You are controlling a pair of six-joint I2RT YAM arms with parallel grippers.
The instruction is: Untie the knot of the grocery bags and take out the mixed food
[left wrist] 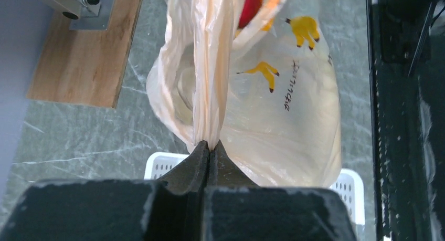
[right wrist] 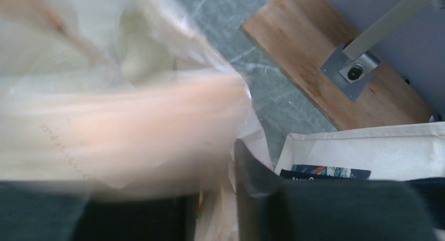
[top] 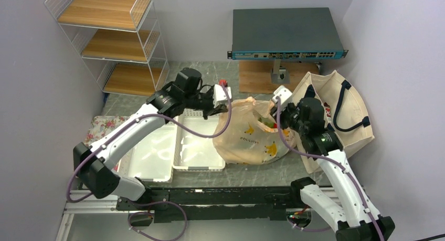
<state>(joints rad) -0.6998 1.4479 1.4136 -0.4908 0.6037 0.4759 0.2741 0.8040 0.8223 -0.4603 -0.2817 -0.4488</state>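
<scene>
The peach-beige plastic bag (top: pixel 246 138) with yellow banana prints stands on the table. Its mouth gapes, and red and green food (top: pixel 267 123) shows inside. No knot shows. My left gripper (top: pixel 219 103) is shut on a stretched strip of the bag's top (left wrist: pixel 210 83), with its jaws pressed together (left wrist: pixel 210 144). Red and orange food (left wrist: pixel 252 7) shows through the film. My right gripper (top: pixel 278 112) is at the bag's right rim. In the right wrist view, blurred film (right wrist: pixel 131 115) covers its left finger and hangs in the gap beside the right finger (right wrist: pixel 252 170). The canvas tote (top: pixel 336 109) lies to the right.
Two white trays (top: pixel 152 154) (top: pixel 197 146) sit left of the bag, under the left arm. A wooden board (top: pixel 257 75) with a metal stand carries a dark box (top: pixel 286 33) at the back. A wire shelf rack (top: pixel 113 41) stands at the back left.
</scene>
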